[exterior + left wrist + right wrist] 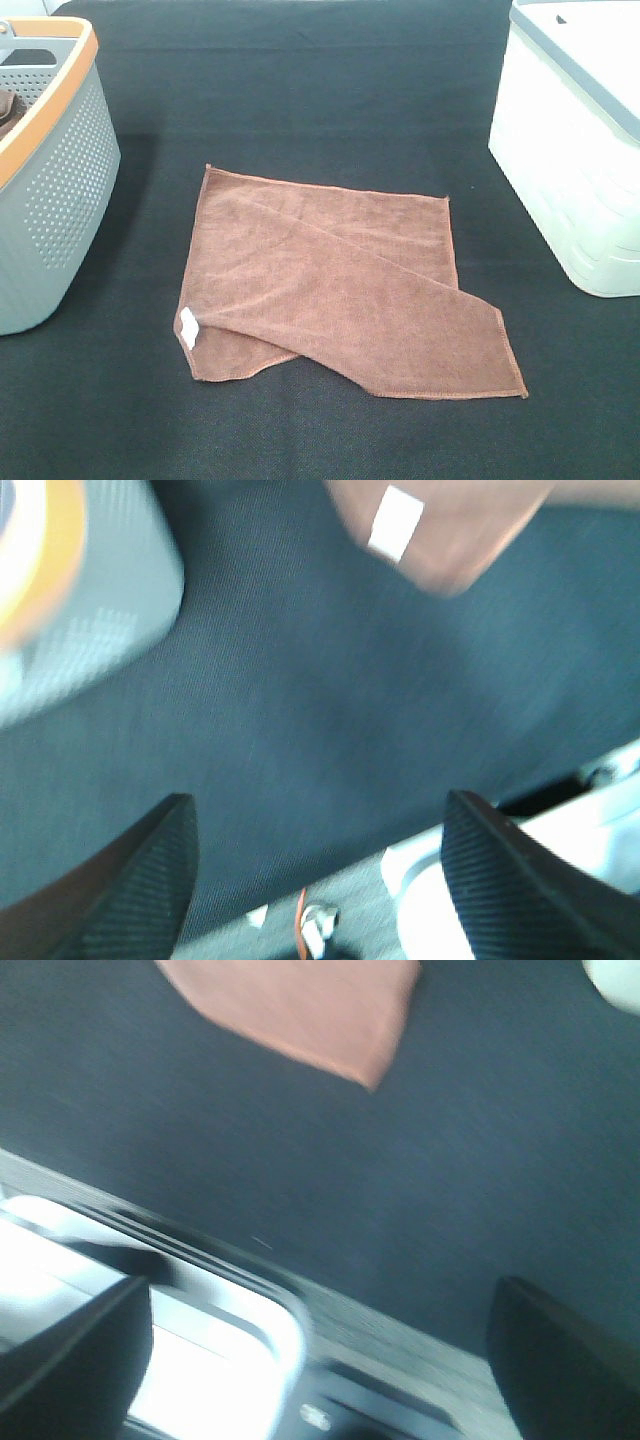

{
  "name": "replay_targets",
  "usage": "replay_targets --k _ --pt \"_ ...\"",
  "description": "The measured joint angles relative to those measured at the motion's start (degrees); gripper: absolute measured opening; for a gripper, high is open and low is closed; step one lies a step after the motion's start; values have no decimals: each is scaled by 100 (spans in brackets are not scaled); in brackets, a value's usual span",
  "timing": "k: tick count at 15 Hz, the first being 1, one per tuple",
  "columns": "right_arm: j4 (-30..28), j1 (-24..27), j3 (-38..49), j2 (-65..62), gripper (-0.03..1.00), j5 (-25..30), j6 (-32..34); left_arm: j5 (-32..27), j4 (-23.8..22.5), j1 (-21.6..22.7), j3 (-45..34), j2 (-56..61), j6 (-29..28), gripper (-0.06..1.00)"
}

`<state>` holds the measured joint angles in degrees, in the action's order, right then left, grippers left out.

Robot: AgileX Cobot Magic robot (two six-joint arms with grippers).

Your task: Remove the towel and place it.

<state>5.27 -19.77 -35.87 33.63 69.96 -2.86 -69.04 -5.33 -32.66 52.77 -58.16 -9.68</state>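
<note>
The reddish-brown towel [340, 290] lies on the black table cloth in the middle of the exterior view, partly folded over itself, with a small white tag [188, 328] at its near left corner. Neither arm shows in the exterior view. In the left wrist view my left gripper [320, 880] is open over bare black cloth, well short of the towel corner [440, 530] with its tag. In the right wrist view my right gripper [320, 1350] is open and empty, away from the towel's corner [310, 1010]. Both wrist views are blurred.
A grey perforated basket [50, 170] with an orange rim stands at the left edge and shows in the left wrist view [70, 600]. A pale lidded bin [580, 130] stands at the right. The table's near edge and white hardware [200, 1350] lie under the grippers.
</note>
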Motion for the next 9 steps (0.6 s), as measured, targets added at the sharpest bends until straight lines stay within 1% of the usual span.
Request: replay_targets --k 2,3,6,7,8,9 --pt "-441 0 367 -218 85 17 235 0 -52 0 -728 590 -17 66" --pt "-498 0 395 -286 85 -17 286 0 -52 0 -1083 940 -23 66" --pt "-561 0 413 -407 85 -241 367 -6 -52 0 -1793 1885 6 66" --pt "-573 0 453 -413 85 -413 372 -6 -46 0 -2063 2366 149 66" --pt "-573 0 521 -413 85 -596 372 63 -40 0 -2120 2693 206 66" --pt "-573 0 607 -413 85 -756 372 281 -40 0 -2154 2974 298 66"
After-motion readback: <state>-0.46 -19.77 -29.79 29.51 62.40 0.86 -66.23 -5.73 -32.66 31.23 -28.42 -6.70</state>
